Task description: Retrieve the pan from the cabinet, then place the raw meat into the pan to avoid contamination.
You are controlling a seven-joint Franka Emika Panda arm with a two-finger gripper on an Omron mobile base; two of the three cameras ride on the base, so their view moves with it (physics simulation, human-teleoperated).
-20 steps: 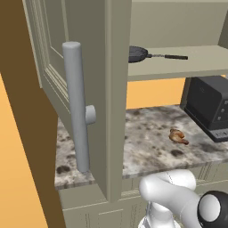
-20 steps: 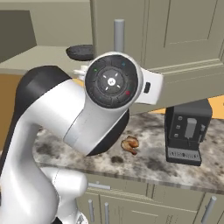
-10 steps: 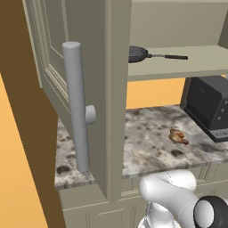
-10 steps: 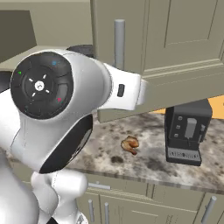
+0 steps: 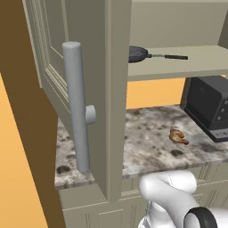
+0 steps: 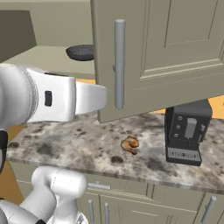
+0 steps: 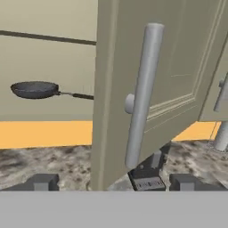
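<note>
The pan (image 5: 137, 53) lies on the bottom shelf of the open cabinet (image 5: 178, 26), its thin handle pointing right. It shows too as the pan (image 6: 81, 51) and the pan (image 7: 34, 89). The raw meat (image 5: 178, 136) rests on the speckled counter below, also seen as the raw meat (image 6: 130, 144). In the hand view my gripper (image 7: 115, 182) is open, holding nothing. Its fingertips (image 7: 42, 181) stand to either side of the door's edge, short of the door. The pan sits beyond, up and to the left.
The swung-open cabinet door (image 5: 118, 89) with its long grey bar handle (image 7: 142, 95) stands between me and the right part of the shelf. A black appliance (image 6: 186, 135) stands on the counter (image 6: 78, 140) right of the meat. Lower cabinets run beneath.
My arm has swung: in the right base view its big round joint moved left and out of the middle, uncovering the door and handle. Pan, meat and door have stayed put.
</note>
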